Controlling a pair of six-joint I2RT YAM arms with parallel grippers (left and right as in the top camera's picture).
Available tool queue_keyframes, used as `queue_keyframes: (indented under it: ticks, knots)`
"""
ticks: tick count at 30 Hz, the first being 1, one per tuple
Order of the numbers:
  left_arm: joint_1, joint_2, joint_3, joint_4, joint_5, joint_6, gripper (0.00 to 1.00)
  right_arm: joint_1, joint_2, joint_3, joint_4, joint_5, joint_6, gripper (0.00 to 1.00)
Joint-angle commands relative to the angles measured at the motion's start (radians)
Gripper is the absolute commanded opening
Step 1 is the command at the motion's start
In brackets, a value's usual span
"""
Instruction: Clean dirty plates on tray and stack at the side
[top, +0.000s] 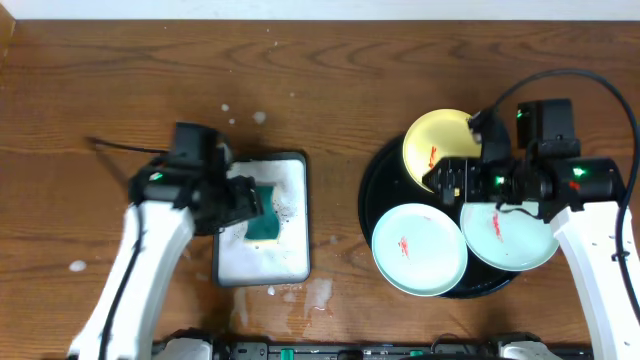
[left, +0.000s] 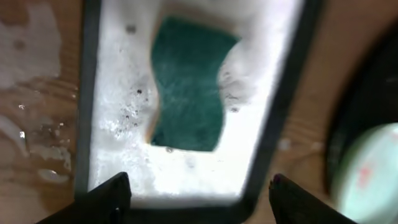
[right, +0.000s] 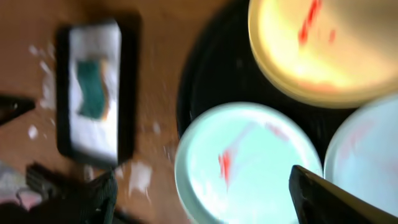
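Right side of the overhead view: the big round black tray (top: 378, 185) with a raised rim sits here on the brown wooden table (top: 100, 80).
Plates: all three dirty plates lie on the black tray.
Yellow plate: the pale yellow round plate (top: 432, 145) is at the top of the tray. Its top edge pokes past the rim. It has red smears near its middle.
First green plate: the pale mint-green round plate (top: 420, 250) lies at the bottom left of the tray, with a red smear in its middle.
Second green plate: the second mint-green plate (top: 510, 240) lies at the bottom right, just beside the first one. Their edges meet, and I cannot tell which is on top. It has a red smear too. Part of it is hidden under the right arm.
Right gripper: the right gripper (top: 447, 180) hangs over the tray, between the yellow plate and the green ones. Its two fingers are wide apart and hold nothing.
Sponge tray: the white rectangular tray with a black rim (top: 290, 175) is left of the middle, well apart from the black tray. It is covered in soapy white foam (left: 118, 81).
Sponge: the dark green sponge (top: 266, 225) lies in that foam.
Left gripper: the left gripper (top: 248, 200) hangs over the sponge tray. Its fingers are spread wide with nothing between them.
Table: more blobs of foam sit on the wood around the sponge tray.
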Motion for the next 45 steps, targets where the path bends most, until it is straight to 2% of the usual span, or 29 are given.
queue_keyframes:
  ticks: [1, 4, 7, 10, 13, 17, 21, 28, 29, 33, 39, 45]
  knots:
    - [-0.052, 0.126, -0.055, 0.075, -0.085, -0.043, 0.66, 0.024, -0.005, -0.017, -0.071, 0.045, -0.018, 0.87]
    - [-0.073, 0.22, -0.064, 0.151, -0.087, -0.043, 0.59, 0.022, -0.005, -0.08, -0.088, 0.058, -0.017, 0.82]
    - [-0.076, 0.315, -0.064, 0.208, -0.106, -0.048, 0.42, 0.01, -0.005, -0.159, -0.069, 0.079, 0.005, 0.81]
    - [-0.076, 0.391, -0.064, 0.252, -0.128, -0.074, 0.35, -0.011, -0.005, -0.219, -0.048, 0.094, -0.003, 0.79]
    - [-0.076, 0.411, -0.064, 0.285, -0.128, -0.074, 0.08, -0.019, -0.005, -0.245, -0.038, 0.144, -0.003, 0.79]
    - [-0.076, 0.395, -0.035, 0.259, -0.128, -0.073, 0.07, -0.02, -0.005, -0.289, -0.01, 0.23, 0.042, 0.79]
    - [-0.076, 0.341, 0.021, 0.182, -0.128, -0.054, 0.08, -0.029, 0.013, -0.317, 0.035, 0.231, 0.089, 0.78]
    - [-0.078, 0.18, 0.066, 0.084, -0.12, -0.048, 0.08, -0.036, 0.155, -0.317, 0.063, 0.24, 0.134, 0.7]
    - [-0.078, 0.154, 0.066, 0.074, -0.112, -0.045, 0.07, -0.035, 0.182, -0.318, 0.063, 0.24, 0.141, 0.68]
    - [-0.078, 0.075, 0.066, 0.033, -0.109, -0.046, 0.08, -0.036, 0.295, -0.318, 0.063, 0.239, 0.161, 0.45]
    - [-0.092, 0.025, 0.065, 0.012, -0.074, -0.046, 0.07, -0.035, 0.381, -0.319, 0.079, 0.224, 0.196, 0.35]
    - [-0.159, 0.027, 0.065, 0.038, -0.049, -0.046, 0.08, -0.036, 0.393, -0.328, 0.208, 0.224, 0.23, 0.12]
